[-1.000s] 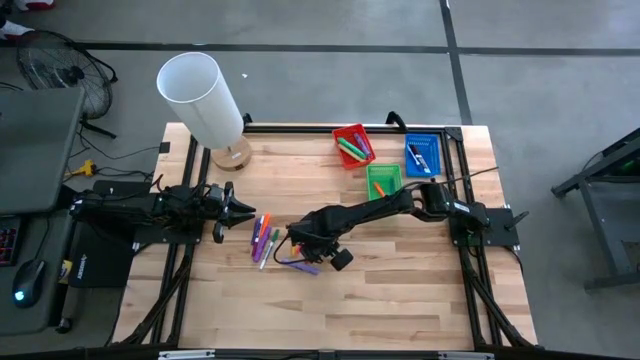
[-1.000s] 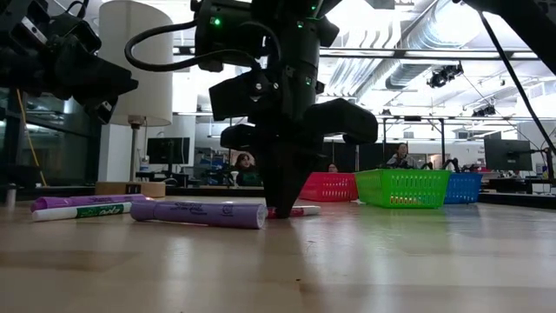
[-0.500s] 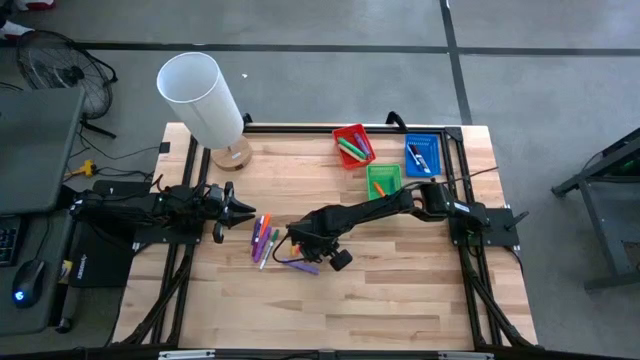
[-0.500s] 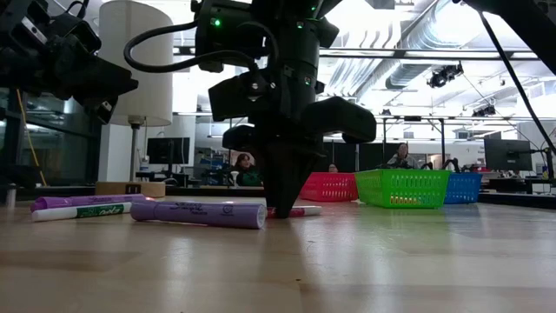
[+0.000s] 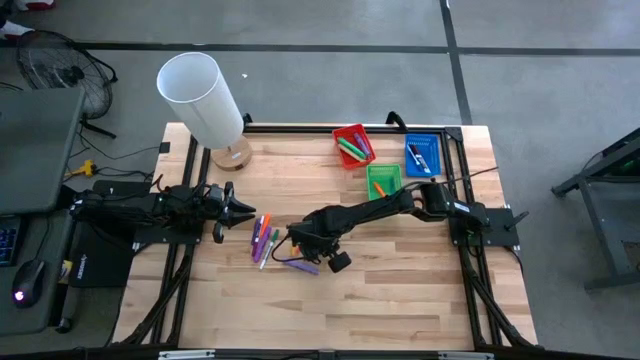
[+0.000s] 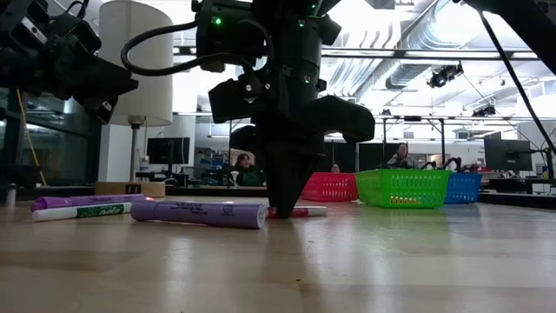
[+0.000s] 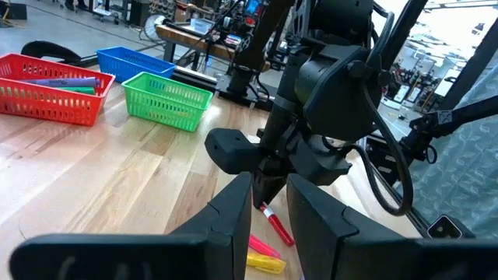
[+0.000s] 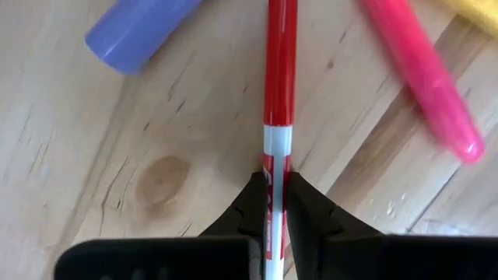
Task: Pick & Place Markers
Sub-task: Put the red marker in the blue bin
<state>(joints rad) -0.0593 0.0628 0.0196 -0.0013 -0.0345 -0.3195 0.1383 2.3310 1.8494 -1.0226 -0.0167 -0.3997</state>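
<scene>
My right gripper [image 5: 300, 245] stands tip-down at the middle of the table, shut on a red marker [image 8: 278, 62] that lies flat on the wood [image 6: 308, 211]. Beside that marker lie a pink one [image 8: 420, 78] and a purple one [image 6: 200, 213]. Several more markers [image 5: 262, 238] lie in a loose bunch just to the left. My left gripper [image 5: 238, 210] hangs open above the table's left side. It points at the bunch and touches nothing. My right gripper pinches the red marker at its white band [image 8: 276, 148] between the two fingers [image 8: 253, 206]. They come from above, pointing down, and lie across the marker. The marker lies level on the table.
Red [image 5: 352, 146], green [image 5: 384, 180] and blue [image 5: 423, 155] trays stand near the far right of the table, the red and blue ones holding markers. A white lamp [image 5: 200, 95] stands at the far left corner. Bare wood lies along the near edge.
</scene>
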